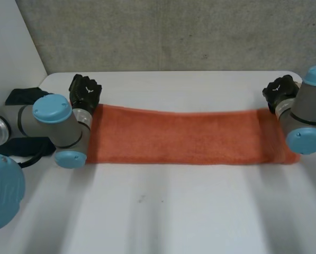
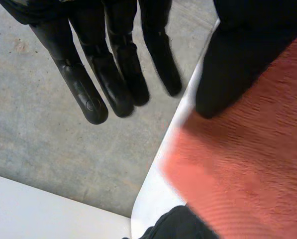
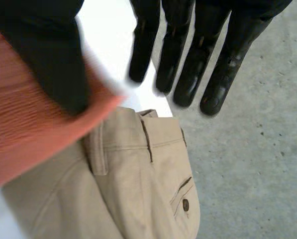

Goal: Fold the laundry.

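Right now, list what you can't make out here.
- Head view: the ends of the towel, hidden behind the left arm and right arm.
- Right wrist view: the trousers, cut off by the edge, partly hidden by the towel.
- Head view: the dark thing, partly behind the left arm.

A white table (image 1: 163,211) spreads across the head view from 3 through 6 to 9 o'clock, its far corners rounded at 10 and 2 o'clock. Beyond its far edge, at 12 o'clock, stands a rough grey concrete wall (image 1: 173,32), speckled and pitted. A plain white panel (image 1: 9,47) stands at 10 o'clock. The light is soft and even.
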`<state>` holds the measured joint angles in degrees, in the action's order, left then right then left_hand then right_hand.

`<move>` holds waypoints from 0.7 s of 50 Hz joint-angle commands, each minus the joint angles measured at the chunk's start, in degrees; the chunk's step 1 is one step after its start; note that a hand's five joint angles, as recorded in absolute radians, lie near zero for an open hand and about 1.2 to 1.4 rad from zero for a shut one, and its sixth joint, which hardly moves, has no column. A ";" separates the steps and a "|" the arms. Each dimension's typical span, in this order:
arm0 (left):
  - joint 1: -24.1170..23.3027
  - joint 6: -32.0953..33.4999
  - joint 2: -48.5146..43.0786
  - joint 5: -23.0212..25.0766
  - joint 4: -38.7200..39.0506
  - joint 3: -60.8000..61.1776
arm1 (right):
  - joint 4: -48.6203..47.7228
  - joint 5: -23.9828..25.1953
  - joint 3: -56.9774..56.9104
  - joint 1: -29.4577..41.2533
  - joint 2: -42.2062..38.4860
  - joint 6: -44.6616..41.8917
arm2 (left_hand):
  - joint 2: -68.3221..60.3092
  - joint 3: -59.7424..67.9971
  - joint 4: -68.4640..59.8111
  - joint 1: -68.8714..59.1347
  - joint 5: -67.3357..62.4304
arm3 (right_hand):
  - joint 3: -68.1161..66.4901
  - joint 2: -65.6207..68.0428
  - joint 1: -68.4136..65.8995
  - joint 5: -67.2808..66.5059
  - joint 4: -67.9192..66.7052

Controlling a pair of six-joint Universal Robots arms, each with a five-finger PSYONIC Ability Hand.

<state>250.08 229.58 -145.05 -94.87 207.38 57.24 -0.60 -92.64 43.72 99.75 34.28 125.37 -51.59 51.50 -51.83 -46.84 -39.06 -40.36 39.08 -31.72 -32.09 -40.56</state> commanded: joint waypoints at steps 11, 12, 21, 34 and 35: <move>-2.23 -3.52 18.38 -0.23 6.46 23.78 | 0.60 6.14 22.00 -2.27 23.63 18.24 | 41.59 -41.50 41.83 36.84 39.06 | 30.36 -29.08 21.72 32.09 30.56; -2.23 -4.31 20.05 -0.14 6.46 25.53 | 0.86 7.55 24.11 -3.06 24.94 18.51 | 41.59 -41.50 41.83 36.84 39.06 | 30.36 -29.08 21.72 32.09 30.56; -2.31 -15.82 31.31 0.30 6.37 40.22 | 9.04 16.61 39.33 -9.04 29.35 19.39 | 41.59 -41.50 41.83 36.84 39.06 | 25.07 -23.80 16.44 26.80 25.28; -1.88 -20.75 31.58 0.39 6.37 43.04 | -1.24 20.13 44.61 -13.09 23.91 19.65 | 41.59 -41.50 41.83 36.84 39.06 | 5.56 -4.29 -3.07 7.29 5.76; -1.88 -20.84 31.58 0.39 6.37 43.04 | -1.68 20.04 44.44 -13.09 23.56 19.65 | 41.59 -41.50 41.83 36.84 39.06 | 3.72 -2.44 -4.92 5.44 3.92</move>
<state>247.80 209.02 -112.58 -94.56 213.72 100.65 4.07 -72.95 88.27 87.33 61.91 145.05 -11.60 12.09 -11.67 -10.85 -2.71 -22.77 22.22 -19.66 -12.51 -22.79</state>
